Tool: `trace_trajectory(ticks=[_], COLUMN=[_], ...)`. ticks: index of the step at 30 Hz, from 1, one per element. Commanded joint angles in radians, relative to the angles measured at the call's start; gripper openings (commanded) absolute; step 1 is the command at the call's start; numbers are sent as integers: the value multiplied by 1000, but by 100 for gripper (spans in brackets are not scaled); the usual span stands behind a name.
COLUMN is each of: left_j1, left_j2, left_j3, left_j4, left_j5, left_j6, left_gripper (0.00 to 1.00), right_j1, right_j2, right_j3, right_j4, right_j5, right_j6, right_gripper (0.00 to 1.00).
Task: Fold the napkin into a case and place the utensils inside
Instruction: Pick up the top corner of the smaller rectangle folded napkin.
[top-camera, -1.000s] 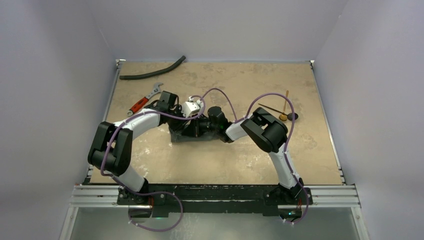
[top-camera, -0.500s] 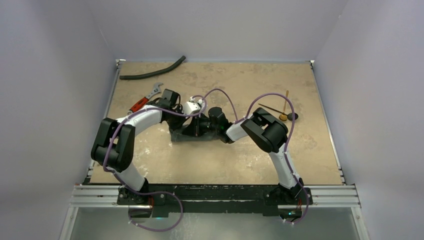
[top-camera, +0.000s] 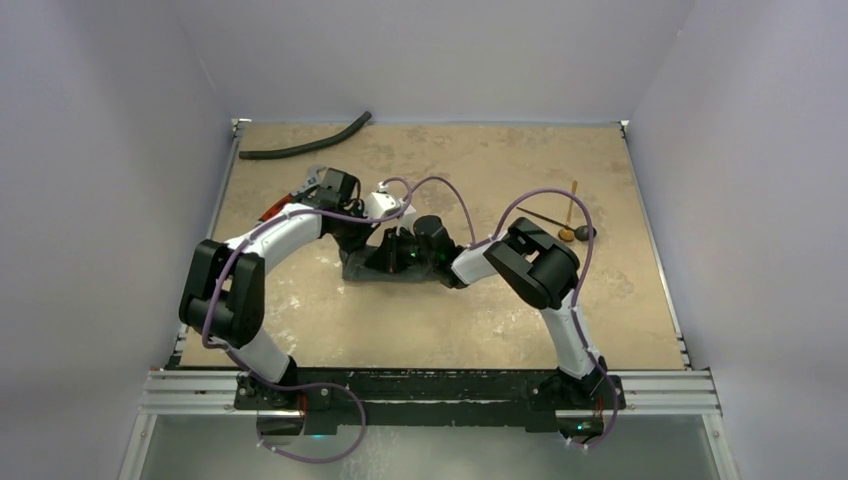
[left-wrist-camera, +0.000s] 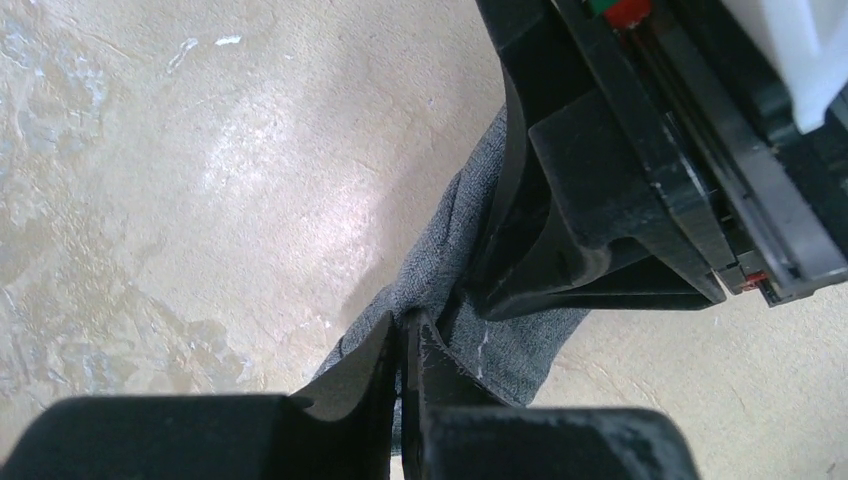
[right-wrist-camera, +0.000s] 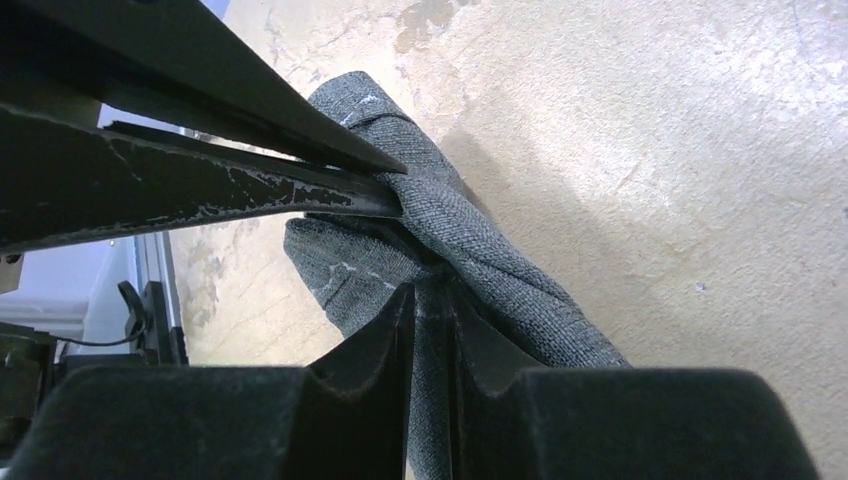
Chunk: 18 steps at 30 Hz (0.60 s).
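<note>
- Top view, centre: the napkin (top-camera: 360, 272) is largely covered by the left arm (top-camera: 285, 232) and the right arm (top-camera: 530, 262); its fold shape cannot be determined.
- Upper left: the wrench (top-camera: 270, 212) is partly hidden by the left arm.
- Right of centre: the utensils (top-camera: 572, 205) are too small to show detail.
- Both wrist views: the napkin is cut off at the lower edge.

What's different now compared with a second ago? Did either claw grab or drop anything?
The left gripper closed onto the napkin, and it rose slightly. The right gripper stayed slightly open around the napkin. The utensils and hose stayed where they were.
</note>
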Motion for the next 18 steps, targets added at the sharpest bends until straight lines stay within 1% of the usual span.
trace_trajectory(ticks=[1, 5, 8, 13, 14, 16, 18], left_j1=[8, 10, 16, 16, 16, 19, 23], left_j2=[-56, -60, -59, -55, -55, -51, -44], left_j3=[-30, -68, -80, -72, -70, -65, -56], left_j4=[18, 35, 47, 54, 52, 44, 35], left_j5=[-4, -11, -5, 13, 13, 21, 36], left_j6=[-13, 16, 29, 28, 27, 21, 11], left_gripper=[0, 0, 0, 0, 0, 0, 0], right_j1=[3, 9, 11, 12, 11, 14, 21], right_j2=[-32, -58, -88, -110, -126, -160, -200], right_j3=[-47, -60, -71, -61, -66, -90, -114], right_j4=[-152, -153, -149, -206, -198, -141, -101], right_j5=[120, 148, 176, 244, 250, 211, 190], right_j6=[-59, -66, -82, -106, -112, -127, -161], right_gripper=[18, 17, 13, 9, 9, 10, 12])
